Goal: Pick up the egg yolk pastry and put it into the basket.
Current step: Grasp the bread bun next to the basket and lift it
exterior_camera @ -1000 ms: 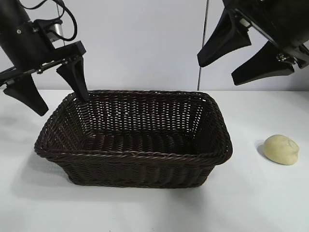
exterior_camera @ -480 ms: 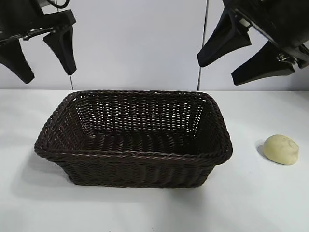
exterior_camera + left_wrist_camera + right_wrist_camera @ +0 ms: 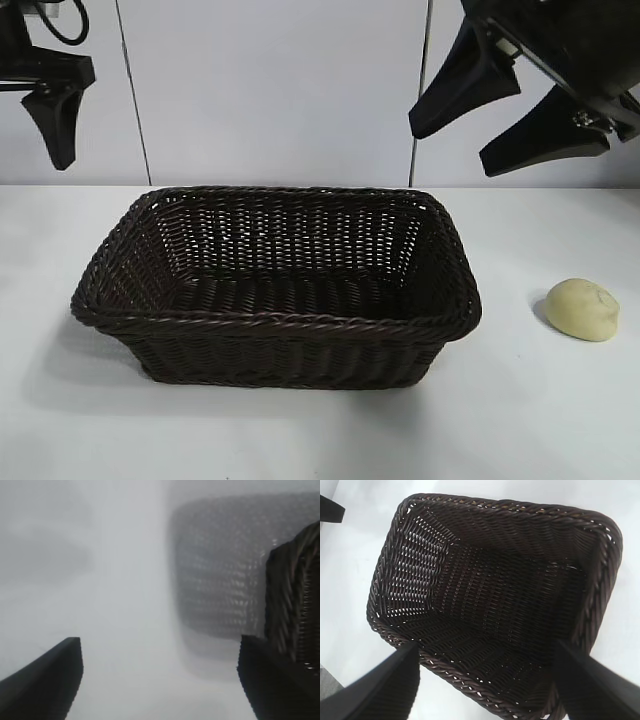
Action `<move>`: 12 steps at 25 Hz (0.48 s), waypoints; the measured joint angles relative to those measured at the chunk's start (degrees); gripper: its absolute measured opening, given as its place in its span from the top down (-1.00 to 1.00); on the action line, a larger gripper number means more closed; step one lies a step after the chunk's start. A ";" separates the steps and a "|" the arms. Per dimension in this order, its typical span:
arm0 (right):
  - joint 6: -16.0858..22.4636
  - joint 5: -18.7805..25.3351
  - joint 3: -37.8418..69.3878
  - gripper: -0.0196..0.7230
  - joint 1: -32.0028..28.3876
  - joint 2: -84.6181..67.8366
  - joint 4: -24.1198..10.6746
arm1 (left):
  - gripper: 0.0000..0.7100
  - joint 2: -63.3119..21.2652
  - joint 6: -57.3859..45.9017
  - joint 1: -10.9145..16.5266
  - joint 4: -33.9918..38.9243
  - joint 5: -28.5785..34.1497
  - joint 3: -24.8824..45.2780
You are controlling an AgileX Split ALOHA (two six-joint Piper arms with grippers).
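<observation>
The dark brown wicker basket [image 3: 280,322] stands mid-table and holds nothing. The pale yellow egg yolk pastry [image 3: 582,308] lies on the table to the basket's right, apart from it. My right gripper [image 3: 450,150] hangs open and empty high above the basket's right end, up and left of the pastry; its wrist view looks down into the basket [image 3: 495,510] between the spread jaws [image 3: 485,680]. My left gripper [image 3: 160,680] is open and empty, high at the far left; only one finger [image 3: 58,125] shows in the exterior view. A basket edge [image 3: 292,595] shows in its wrist view.
The white table [image 3: 540,420] has bare surface in front of the basket and around the pastry. A pale panelled wall [image 3: 280,90] stands behind.
My left gripper has risen from the basket's far left corner and moved up and left, partly out of the exterior view. The right gripper, basket and pastry have not moved.
</observation>
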 joint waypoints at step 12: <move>0.00 0.00 0.00 -0.51 0.00 0.00 0.00 | -0.71 -0.51 0.44 6.18 -1.28 0.11 0.00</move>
